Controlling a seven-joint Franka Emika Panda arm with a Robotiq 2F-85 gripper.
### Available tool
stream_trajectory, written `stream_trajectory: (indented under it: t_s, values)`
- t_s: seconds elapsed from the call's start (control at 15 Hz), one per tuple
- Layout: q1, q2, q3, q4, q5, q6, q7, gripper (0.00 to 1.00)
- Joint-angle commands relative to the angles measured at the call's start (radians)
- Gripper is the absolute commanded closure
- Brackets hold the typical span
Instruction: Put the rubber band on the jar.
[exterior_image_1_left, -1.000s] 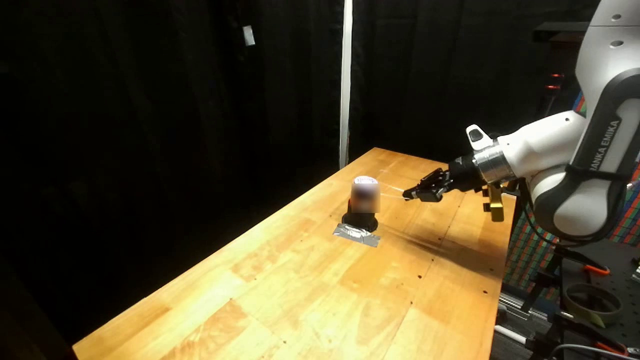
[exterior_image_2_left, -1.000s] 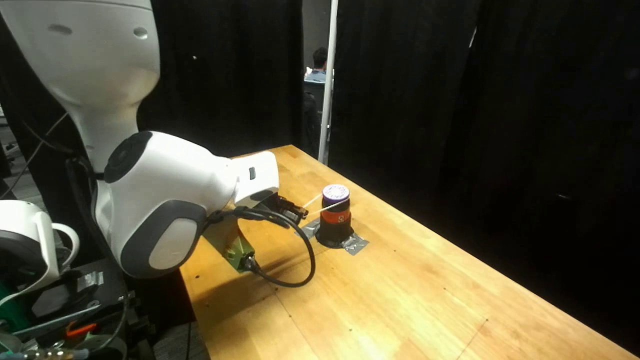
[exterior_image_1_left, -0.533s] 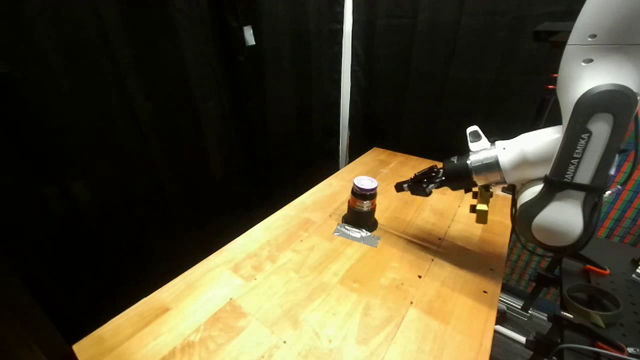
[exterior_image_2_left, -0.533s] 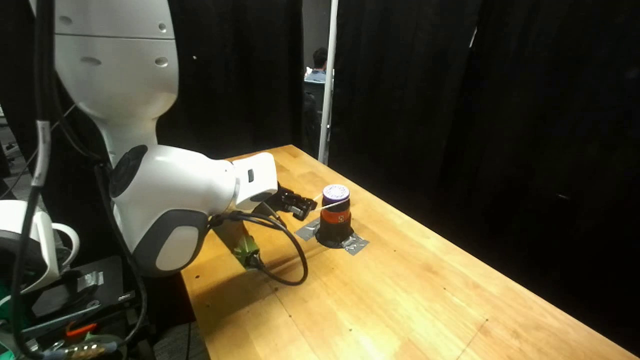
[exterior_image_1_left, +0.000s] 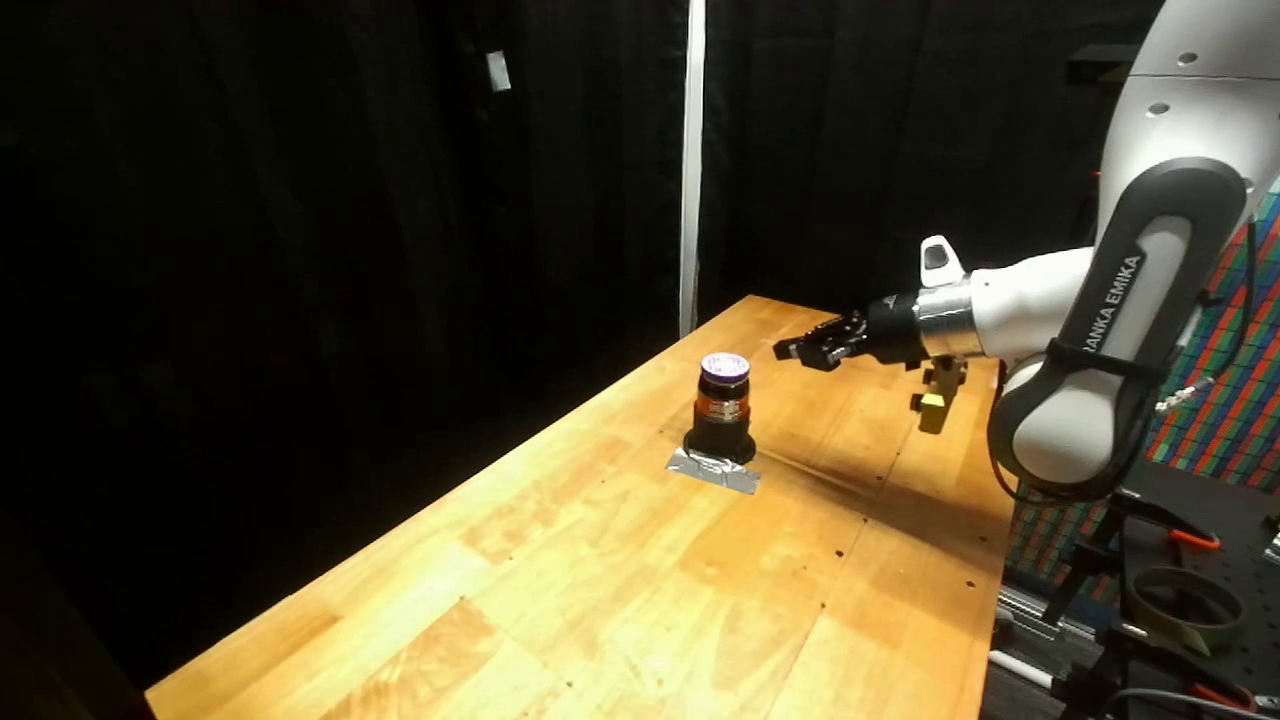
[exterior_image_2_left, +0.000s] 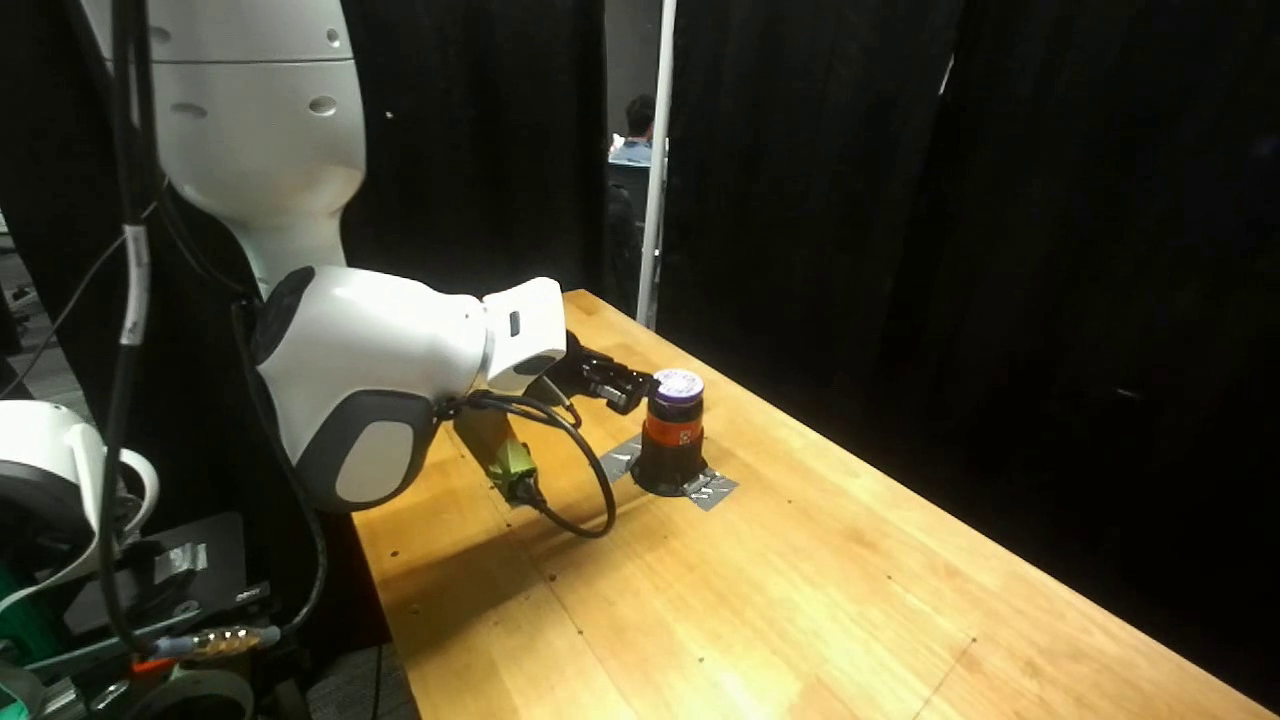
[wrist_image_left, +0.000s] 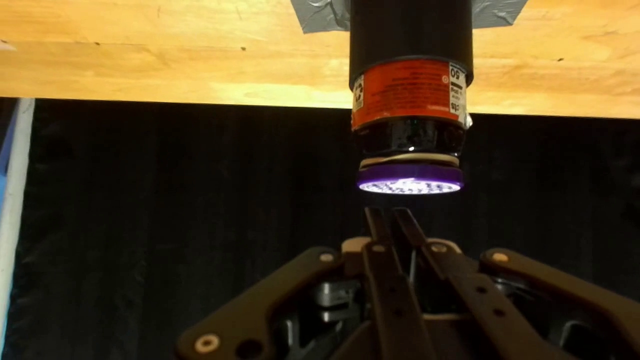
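Your claw (wrist_image_left: 386, 212) has risen and come closer to the jar (wrist_image_left: 407, 90) over the last second, and the rubber band (wrist_image_left: 427, 157), stretched between the two a second ago in both exterior views, has left the claw and now lies on the jar. The jar's top has tipped back slightly, away from you, while the black holder (wrist_image_left: 410, 30) around its lower part stays put.

You see the band in the wrist view, where the jar appears upside down: it crosses the dark neck just under the purple lid (wrist_image_left: 410, 176), on the side facing your claw. Its far side is hidden, and in both exterior views it is too fine to make out.

Your two fingers stand close together, parted by only a narrow slot, and grip nothing that you can see. In an exterior view your fingertips (exterior_image_1_left: 787, 350) stand beside the lid and slightly higher, with tabletop (exterior_image_1_left: 600, 560) showing between, so you are near the jar but not touching it. In an exterior view from behind your white wrist (exterior_image_2_left: 535, 305), they overlap the lid's edge. Strips of silver tape (exterior_image_2_left: 710, 490) run from the holder's foot onto the tabletop.
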Motion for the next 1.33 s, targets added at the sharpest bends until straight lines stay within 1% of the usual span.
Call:
stream_trajectory:
  t_s: [0.0, 0.07, 0.13, 0.27, 0.33, 0.4, 0.47, 0.53, 0.6, 0.67, 0.8, 0.93, 1.13, 1.27]
  values:
    - [0.026, -0.151, -0.010, -0.090, 0.077, -0.182, -0.107, 0.63]
    - [0.046, -0.212, -0.016, -0.126, 0.136, -0.260, -0.145, 0.59]
    - [0.079, -0.250, -0.027, -0.133, 0.220, -0.331, -0.201, 0.53]
    - [0.138, -0.331, -0.072, -0.135, 0.392, -0.483, -0.352, 0.37]
    - [0.210, -0.372, -0.150, -0.130, 0.482, -0.566, -0.435, 0.30]
    - [0.312, -0.392, -0.262, -0.123, 0.569, -0.628, -0.518, 0.22]
    - [0.372, -0.368, -0.327, -0.116, 0.661, -0.630, -0.601, 0.15]
    - [0.421, -0.356, -0.380, -0.104, 0.750, -0.638, -0.684, 0.08]
    - [0.449, -0.352, -0.407, -0.098, 0.838, -0.632, -0.764, 0.01]
    - [0.488, -0.345, -0.436, -0.094, 0.928, -0.624, -0.835, 0.00]
    - [0.542, -0.349, -0.462, -0.092, 1.100, -0.608, -0.975, 0.00]
    - [0.578, -0.367, -0.460, -0.086, 1.272, -0.597, -1.114, 0.00]
    - [0.609, -0.418, -0.427, -0.059, 1.526, -0.555, -1.329, 0.01]
    - [0.617, -0.441, -0.399, -0.023, 1.692, -0.503, -1.442, 0.00]
